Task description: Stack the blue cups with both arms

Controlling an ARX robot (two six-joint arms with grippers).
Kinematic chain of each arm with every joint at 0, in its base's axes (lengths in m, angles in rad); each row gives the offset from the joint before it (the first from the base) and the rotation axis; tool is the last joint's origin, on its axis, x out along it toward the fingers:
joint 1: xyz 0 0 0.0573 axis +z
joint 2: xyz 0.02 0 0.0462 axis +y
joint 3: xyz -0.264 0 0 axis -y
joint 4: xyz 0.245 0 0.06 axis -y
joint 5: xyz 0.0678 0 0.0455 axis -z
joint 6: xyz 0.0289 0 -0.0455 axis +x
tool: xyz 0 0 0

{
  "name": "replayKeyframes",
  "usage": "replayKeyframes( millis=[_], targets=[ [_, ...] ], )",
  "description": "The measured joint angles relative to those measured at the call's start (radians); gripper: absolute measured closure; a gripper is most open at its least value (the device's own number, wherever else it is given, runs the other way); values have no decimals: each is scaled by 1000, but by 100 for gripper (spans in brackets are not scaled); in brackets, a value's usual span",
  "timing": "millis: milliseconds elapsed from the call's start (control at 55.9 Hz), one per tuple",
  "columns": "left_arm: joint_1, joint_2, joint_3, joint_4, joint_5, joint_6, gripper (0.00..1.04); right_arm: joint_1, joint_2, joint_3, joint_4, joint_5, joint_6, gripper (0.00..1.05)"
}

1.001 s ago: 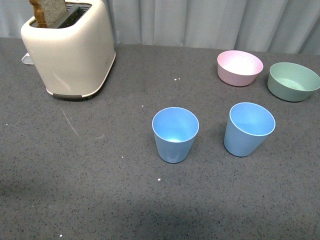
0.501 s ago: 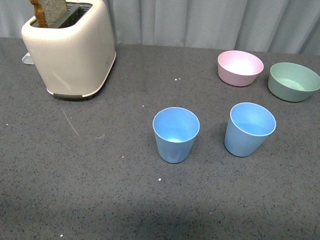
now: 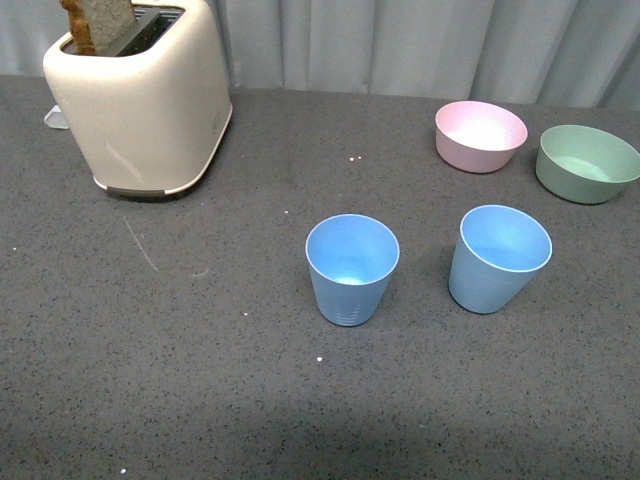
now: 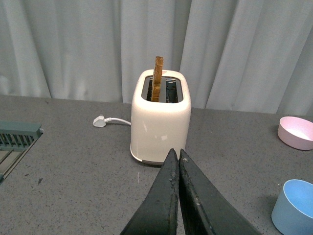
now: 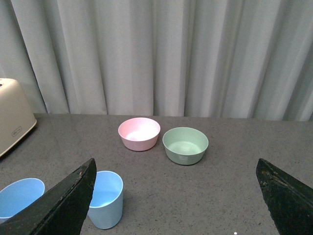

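Observation:
Two light blue cups stand upright and apart on the dark grey table: the left cup (image 3: 351,268) near the middle and the right cup (image 3: 498,257) beside it. Neither arm shows in the front view. In the left wrist view my left gripper (image 4: 176,152) is shut and empty, pointing toward the toaster, with one blue cup (image 4: 295,207) at the frame's edge. In the right wrist view my right gripper (image 5: 176,169) is wide open and empty above the table; one blue cup (image 5: 105,198) stands by one finger (image 5: 73,196) and the other cup (image 5: 18,196) lies beyond it.
A cream toaster (image 3: 140,95) with a slice of bread (image 3: 95,22) stands at the back left. A pink bowl (image 3: 480,135) and a green bowl (image 3: 586,162) sit at the back right. A white plug (image 4: 100,121) and a grey rack (image 4: 14,139) show in the left wrist view.

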Motion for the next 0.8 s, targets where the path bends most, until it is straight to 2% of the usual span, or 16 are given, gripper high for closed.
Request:
replayKeyframes(
  millis=[232, 304, 518, 554, 697, 769, 805],
  targets=[
    [0, -77, 0, -77, 0, 0, 101, 0, 0, 0, 0, 0, 0, 10],
    [0, -202, 0, -234, 1, 0, 101, 0, 0, 0, 0, 0, 0, 10],
    [0, -243, 0, -251, 1, 0, 101, 0, 0, 0, 0, 0, 0, 10],
    [0, -244, 0, -250, 1, 0, 95, 0, 0, 0, 0, 0, 0, 10],
    [0, -244, 0, -250, 1, 0, 59, 0, 0, 0, 0, -3, -5, 10],
    [0, -244, 0, -251, 1, 0, 43, -36, 75, 17, -11, -99, -138, 10],
    [0, -244, 0, -250, 1, 0, 34, -45, 163, 28, 26, -107, -207, 10]
  ],
)
